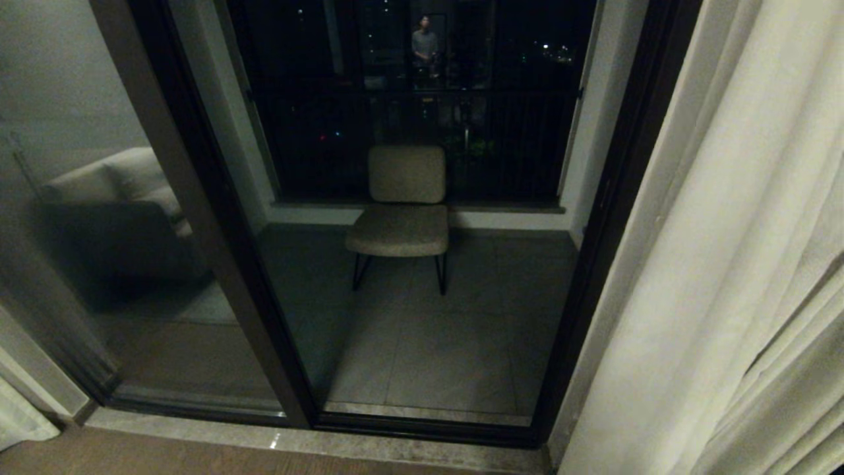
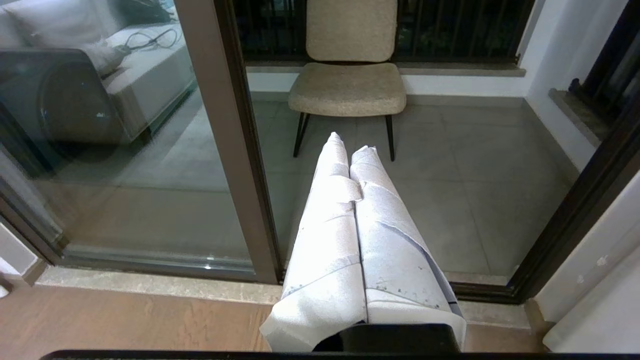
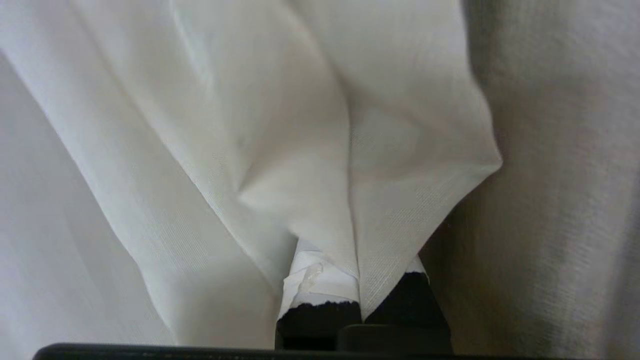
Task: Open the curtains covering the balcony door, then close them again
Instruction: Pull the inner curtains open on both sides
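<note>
While the right gripper (image 3: 357, 295) is clenching a fold of the curtains (image 1: 725, 264), the uncovered balcony door (image 1: 422, 231) is lying to its left.

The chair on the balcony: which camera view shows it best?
The left wrist view: the chair is bright and near, beyond the shut left gripper. The head view shows it whole but dim. The right wrist view shows only curtain.

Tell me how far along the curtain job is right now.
Opening looks done: the balcony door is uncovered, the right curtain bunched beside it. In hand: the right tool is shut on that curtain's fold. Left: drawing the curtains back across the glass.
</note>
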Controlling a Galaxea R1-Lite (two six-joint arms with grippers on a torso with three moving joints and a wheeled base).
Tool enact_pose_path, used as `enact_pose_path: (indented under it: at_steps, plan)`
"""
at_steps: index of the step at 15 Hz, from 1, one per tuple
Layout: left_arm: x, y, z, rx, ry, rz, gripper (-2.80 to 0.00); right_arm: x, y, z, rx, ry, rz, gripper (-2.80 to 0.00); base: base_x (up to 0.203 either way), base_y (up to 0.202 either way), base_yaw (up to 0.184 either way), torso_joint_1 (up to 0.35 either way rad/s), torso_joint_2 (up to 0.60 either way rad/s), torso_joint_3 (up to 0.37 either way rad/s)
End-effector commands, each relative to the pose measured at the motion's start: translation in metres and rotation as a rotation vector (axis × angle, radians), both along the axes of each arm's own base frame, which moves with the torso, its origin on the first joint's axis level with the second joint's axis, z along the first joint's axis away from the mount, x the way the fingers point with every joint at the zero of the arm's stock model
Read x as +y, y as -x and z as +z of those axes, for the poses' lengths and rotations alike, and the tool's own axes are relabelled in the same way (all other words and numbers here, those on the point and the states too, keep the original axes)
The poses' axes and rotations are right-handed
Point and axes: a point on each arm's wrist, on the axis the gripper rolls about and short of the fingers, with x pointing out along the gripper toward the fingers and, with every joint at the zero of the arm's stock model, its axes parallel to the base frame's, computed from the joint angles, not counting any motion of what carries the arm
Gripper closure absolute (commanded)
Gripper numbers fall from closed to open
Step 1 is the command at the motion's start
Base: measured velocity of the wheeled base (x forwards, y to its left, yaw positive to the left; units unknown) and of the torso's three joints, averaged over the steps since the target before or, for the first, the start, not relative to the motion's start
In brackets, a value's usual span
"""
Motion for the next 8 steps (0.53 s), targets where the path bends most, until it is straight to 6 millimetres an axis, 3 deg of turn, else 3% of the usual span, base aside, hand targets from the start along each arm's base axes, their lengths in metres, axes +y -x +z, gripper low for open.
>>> enact_pose_path:
  at_steps: [1, 6, 7, 8]
  plan:
    - [0.0, 0.0, 0.0, 0.0, 0.0, 0.001, 0.0, 0.014, -0.005, 0.001, -0.013, -0.003, 0.054, 0.0, 0.0, 0.0, 0.0, 0.0, 0.0, 0.0]
    - [0.0, 0.0, 0.0, -0.001, 0.0, 0.001, 0.0, 0.023, -0.009, -0.001, -0.006, -0.008, 0.085, 0.0, 0.0, 0.0, 0.0, 0.0, 0.0, 0.0]
    - [0.0, 0.0, 0.0, -0.002, 0.0, 0.001, 0.0, 0.024, -0.008, -0.002, -0.003, -0.01, 0.086, -2.8, 0.0, 0.0, 0.0, 0.0, 0.0, 0.0]
    - [0.0, 0.0, 0.0, -0.001, 0.0, 0.001, 0.0, 0.025, -0.006, -0.005, 0.006, -0.014, 0.088, -2.8, 0.0, 0.0, 0.0, 0.0, 0.0, 0.0]
